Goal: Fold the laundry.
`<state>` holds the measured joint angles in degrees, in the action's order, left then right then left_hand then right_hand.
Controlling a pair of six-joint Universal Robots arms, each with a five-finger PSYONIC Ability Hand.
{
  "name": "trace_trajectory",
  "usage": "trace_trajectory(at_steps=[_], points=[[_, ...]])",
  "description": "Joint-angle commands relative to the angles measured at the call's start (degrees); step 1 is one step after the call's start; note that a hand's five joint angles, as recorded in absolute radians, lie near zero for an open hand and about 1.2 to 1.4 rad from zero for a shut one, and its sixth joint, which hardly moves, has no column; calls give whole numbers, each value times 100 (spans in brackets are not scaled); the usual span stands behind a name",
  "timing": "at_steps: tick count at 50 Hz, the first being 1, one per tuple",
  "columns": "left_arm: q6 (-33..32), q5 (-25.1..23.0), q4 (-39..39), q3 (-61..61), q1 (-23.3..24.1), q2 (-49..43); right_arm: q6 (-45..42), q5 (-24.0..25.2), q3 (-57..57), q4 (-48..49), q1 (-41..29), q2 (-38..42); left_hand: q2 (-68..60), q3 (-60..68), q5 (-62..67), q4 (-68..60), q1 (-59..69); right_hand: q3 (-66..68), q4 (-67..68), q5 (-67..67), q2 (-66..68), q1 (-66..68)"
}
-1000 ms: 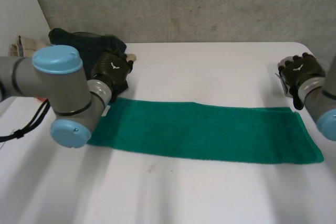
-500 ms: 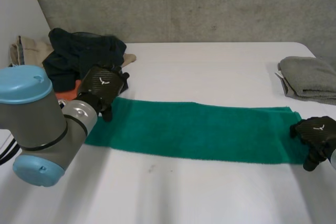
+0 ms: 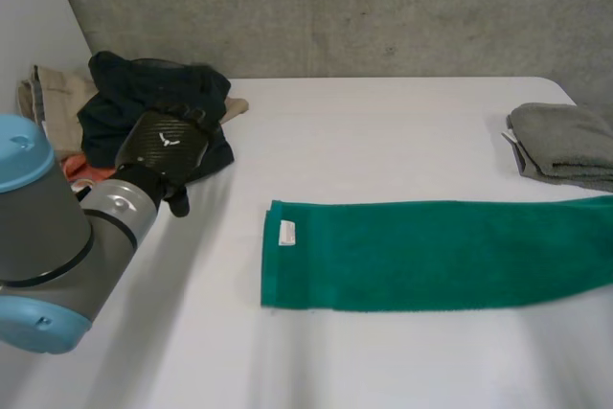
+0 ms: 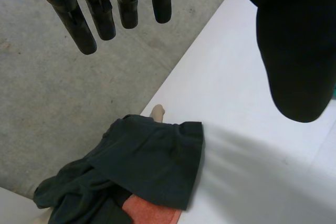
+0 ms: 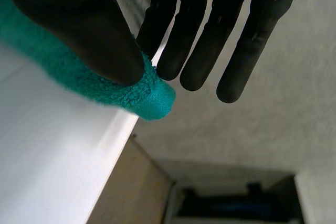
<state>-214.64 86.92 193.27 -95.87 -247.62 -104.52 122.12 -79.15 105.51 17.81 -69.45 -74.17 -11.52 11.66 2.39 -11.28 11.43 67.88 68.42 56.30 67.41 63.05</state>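
Note:
A long green towel (image 3: pixel 431 254) lies flat on the white table (image 3: pixel 383 131), a white label near its left end, its right end running out past the table's right side. In the right wrist view my right hand (image 5: pixel 79 19) pinches a thick edge of the green towel (image 5: pixel 149 95) between thumb and straight fingers (image 5: pixel 205 35), out over the table's edge. My left hand (image 3: pixel 168 144) hovers well left of the towel, by the clothes pile. In the left wrist view its fingers (image 4: pixel 100 9) are straight and spread from the thumb (image 4: pixel 294 51), holding nothing.
A pile of dark clothes (image 3: pixel 153 102) with an orange piece (image 3: pixel 81 171) and a beige cloth (image 3: pixel 43 93) sits at the back left, under my left hand. A folded grey towel (image 3: pixel 565 146) lies at the back right. The table edge (image 5: pixel 118 135) drops off beside my right hand.
My right hand came down from the grey towel to the green towel's right end, shut on it and dragged it right. My left hand drifted left, away from its left end.

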Motion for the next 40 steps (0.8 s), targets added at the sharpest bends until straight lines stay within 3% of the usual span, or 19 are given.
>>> trace_trajectory(at_steps=[1,8,12,16,19,20,22,27,33,36,40], points=[[36,-44,0,-151,-59,213,294,294,-180,475,-2077,-290,152,-166,-239,128,-143,1212,1158,1370,1259,1695],[62,-35,0,-204,-41,257,330,883,-13,1224,-4118,-370,152,-166,-239,128,-143,1212,1158,1370,1259,1695],[106,-44,9,-309,3,266,251,1226,57,1672,-5540,242,152,-166,-239,128,-143,1212,1158,1370,1259,1695],[176,-53,9,-362,21,248,-20,1113,-57,1577,-6184,867,152,-166,-239,128,-143,1212,1158,1370,1259,1695],[194,-61,18,-406,21,239,-118,946,-180,1366,-6195,1080,152,-166,-239,128,-143,1212,1158,1370,1259,1695],[194,-53,27,-406,21,239,-83,737,-258,1200,-6160,1106,152,-166,-239,128,-143,-1797,-1851,-1638,-1749,-1313],[194,-62,27,-406,21,231,4,586,-216,1119,-6160,1063,152,-166,-239,128,-143,-5788,-5842,-5630,-5741,-5305],[194,-62,27,-362,64,231,723,313,-128,996,-5888,397,152,-166,-239,128,-143,-5788,-5842,-5630,-5741,-5305],[203,-62,53,-283,152,231,2833,374,303,549,-4983,-493,152,-166,-239,128,-143,-5788,-5842,-5630,-5741,-5305],[203,-62,132,-292,196,222,3125,470,443,-134,-4659,-511,152,-166,-239,128,-143,-5788,-5842,-5630,-5741,-5305],[203,-53,194,-301,301,169,2775,628,777,-471,-3895,-345,152,-166,-239,128,-143,-5788,-5842,-5630,-5741,-5305]])
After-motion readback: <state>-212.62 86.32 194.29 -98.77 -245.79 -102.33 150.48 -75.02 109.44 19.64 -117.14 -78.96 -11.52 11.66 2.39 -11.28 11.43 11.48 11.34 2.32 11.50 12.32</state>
